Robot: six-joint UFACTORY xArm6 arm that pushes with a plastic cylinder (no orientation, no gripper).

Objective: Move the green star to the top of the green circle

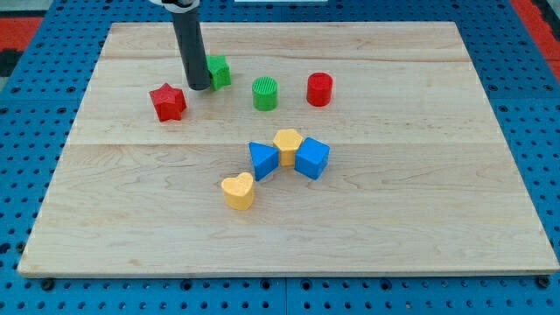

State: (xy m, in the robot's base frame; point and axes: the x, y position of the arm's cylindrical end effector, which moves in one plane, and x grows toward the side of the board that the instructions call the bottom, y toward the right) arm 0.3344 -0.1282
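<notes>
My tip (pixel 197 87) touches the left side of the small green star block (pixel 218 70), partly hiding it. No fingers here, just the rod. Ribbed green circle block (pixel 265 93) sits just right of the star, slightly lower.

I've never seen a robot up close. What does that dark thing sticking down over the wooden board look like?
It is a plain, straight, dark grey-black rod, round like a pipe, with no claws. My tip is its blunt lower end. At the view's top, a bit of white housing shows above it.

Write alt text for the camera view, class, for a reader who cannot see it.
My tip rests against the view's left side of the green star, with the green circle to its right. A wooden board also holds red, blue and yellow blocks.
</notes>
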